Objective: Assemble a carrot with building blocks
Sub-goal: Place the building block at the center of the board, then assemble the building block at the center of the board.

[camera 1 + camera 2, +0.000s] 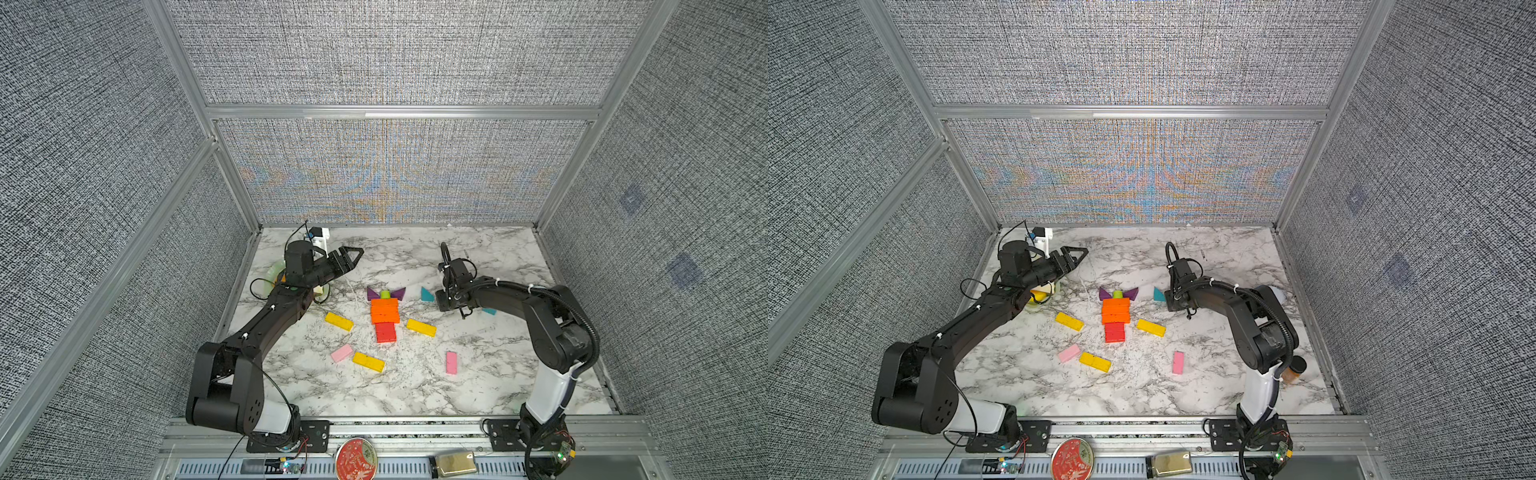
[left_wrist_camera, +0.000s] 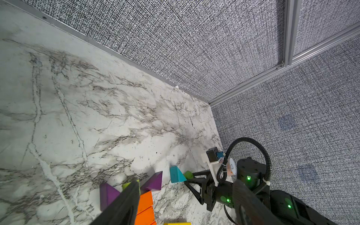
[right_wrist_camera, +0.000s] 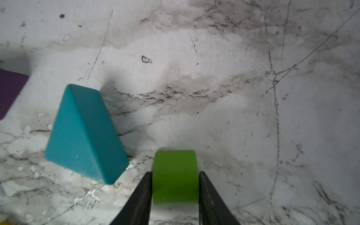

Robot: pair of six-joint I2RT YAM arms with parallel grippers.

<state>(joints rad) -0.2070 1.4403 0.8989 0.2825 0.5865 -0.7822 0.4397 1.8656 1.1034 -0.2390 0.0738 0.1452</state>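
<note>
In the middle of the table lie two purple triangles [image 1: 372, 293] flanking a green stub [image 1: 385, 294], then orange bars [image 1: 385, 311] and red bars [image 1: 385, 332]. My right gripper [image 3: 175, 173] hangs low beside a teal triangle [image 3: 83, 134]. A second green stub [image 3: 175, 177] sits blurred between its fingers, which stand just off its sides. My left gripper [image 1: 356, 259] is raised at the back left, open and empty. Loose yellow bars [image 1: 338, 321] and pink bars [image 1: 451, 362] lie around the figure. Another teal piece [image 1: 489, 311] shows under the right arm.
A pale green plate [image 1: 276, 270] lies under my left arm. An amber jar [image 1: 1293, 370] stands behind the right arm's elbow. Grey panel walls close in the marble table [image 1: 478, 386] on three sides. A red round tin [image 1: 356, 459] sits on the front rail.
</note>
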